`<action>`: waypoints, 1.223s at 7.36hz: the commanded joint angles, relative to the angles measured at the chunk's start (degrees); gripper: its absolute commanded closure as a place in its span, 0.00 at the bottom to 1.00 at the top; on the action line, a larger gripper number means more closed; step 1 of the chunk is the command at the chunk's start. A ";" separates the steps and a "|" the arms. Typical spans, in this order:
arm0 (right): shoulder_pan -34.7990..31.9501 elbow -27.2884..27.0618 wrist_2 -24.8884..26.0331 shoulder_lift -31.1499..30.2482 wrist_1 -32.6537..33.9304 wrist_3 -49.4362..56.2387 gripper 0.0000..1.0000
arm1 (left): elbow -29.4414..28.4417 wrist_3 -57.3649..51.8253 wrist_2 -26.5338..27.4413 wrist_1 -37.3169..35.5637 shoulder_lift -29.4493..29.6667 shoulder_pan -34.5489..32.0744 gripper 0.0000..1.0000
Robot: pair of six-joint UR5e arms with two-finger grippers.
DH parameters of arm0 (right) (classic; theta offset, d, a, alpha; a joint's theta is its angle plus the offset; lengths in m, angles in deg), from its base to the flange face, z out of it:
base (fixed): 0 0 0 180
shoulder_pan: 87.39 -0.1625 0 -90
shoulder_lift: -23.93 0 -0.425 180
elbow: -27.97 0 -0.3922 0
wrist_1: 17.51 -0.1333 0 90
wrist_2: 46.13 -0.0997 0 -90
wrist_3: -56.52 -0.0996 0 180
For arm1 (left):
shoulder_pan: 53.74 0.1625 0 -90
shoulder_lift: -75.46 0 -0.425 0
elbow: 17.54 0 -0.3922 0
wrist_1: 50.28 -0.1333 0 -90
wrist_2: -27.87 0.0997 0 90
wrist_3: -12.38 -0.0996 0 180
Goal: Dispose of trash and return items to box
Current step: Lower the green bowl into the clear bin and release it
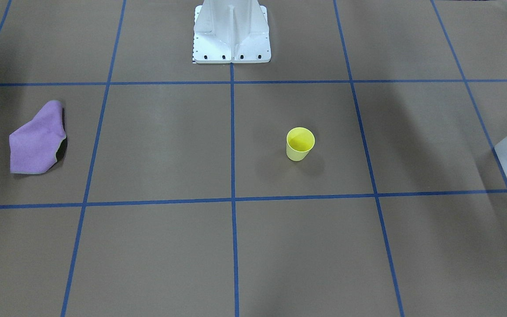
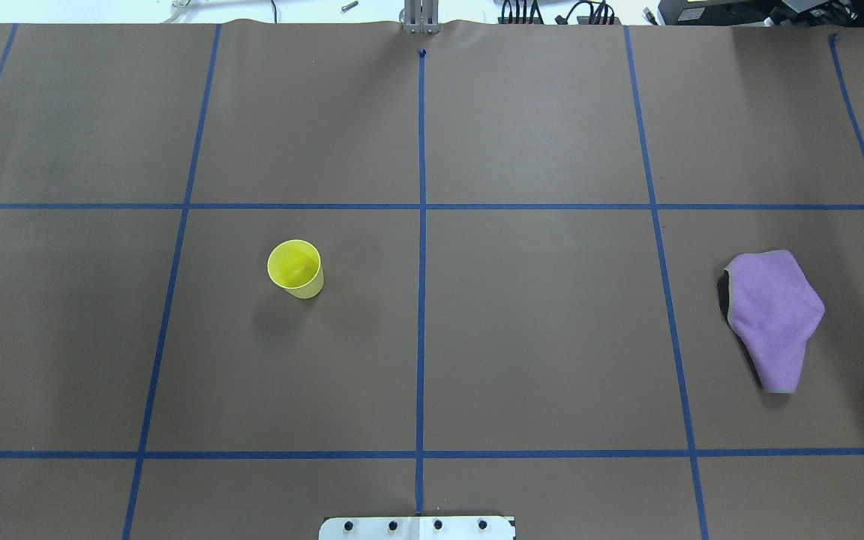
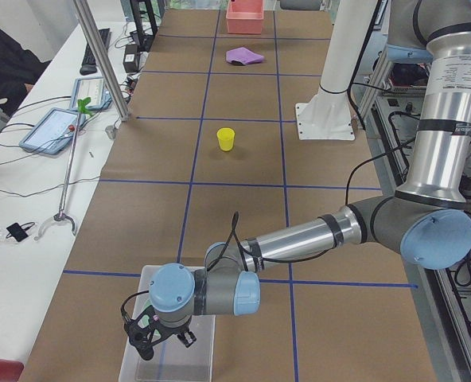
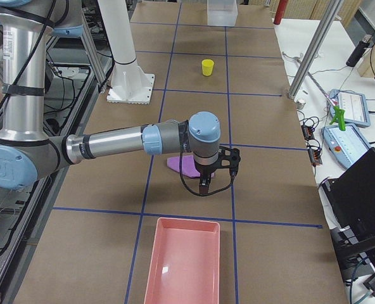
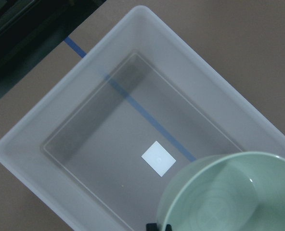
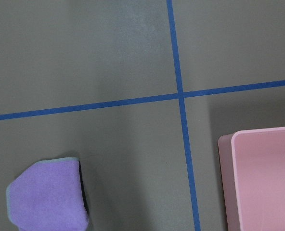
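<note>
My left gripper (image 3: 160, 338) hangs over the translucent box (image 3: 205, 360) at the table's left end. In the left wrist view it is shut on the rim of the mint-green bowl (image 5: 219, 202), holding it above the box's (image 5: 36, 125) inside; one dark fingertip (image 5: 160, 226) shows at the bowl's edge. The yellow cup (image 2: 295, 268) stands upright and alone on the table, also seen in the front view (image 1: 300, 144). My right gripper (image 4: 216, 174) hovers just above a purple cloth (image 4: 178, 164); I cannot tell whether it is open or shut.
The purple cloth (image 2: 773, 315) lies crumpled on the robot's right side. A pink tray (image 4: 184, 266) sits at the table's right end, beside the cloth in the right wrist view (image 6: 267, 178). The white pedestal (image 1: 231, 35) stands at the robot's edge. Blue tape lines grid the brown table.
</note>
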State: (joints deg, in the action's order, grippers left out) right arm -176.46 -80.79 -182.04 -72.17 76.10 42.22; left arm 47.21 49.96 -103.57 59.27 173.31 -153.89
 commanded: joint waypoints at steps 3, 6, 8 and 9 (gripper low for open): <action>0.74 -0.31 -0.06 0.04 0.00 -1.34 0.00 | -6.03 -0.05 3.90 8.29 0.16 1.09 1.00; 0.82 -0.31 -0.06 0.04 0.00 -1.34 0.00 | -6.57 0.39 3.56 9.10 0.16 1.79 1.00; 0.91 -0.31 -0.15 0.04 0.00 -1.34 0.00 | -6.57 0.30 3.64 10.06 0.16 2.85 0.39; 0.91 -0.39 -0.15 0.04 0.00 -1.34 0.00 | -6.57 0.30 3.73 12.15 -0.54 2.85 0.00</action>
State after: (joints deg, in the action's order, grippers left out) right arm -175.57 -81.11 -182.18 -72.13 76.09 40.88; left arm 40.66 50.27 -99.92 69.54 173.29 -151.19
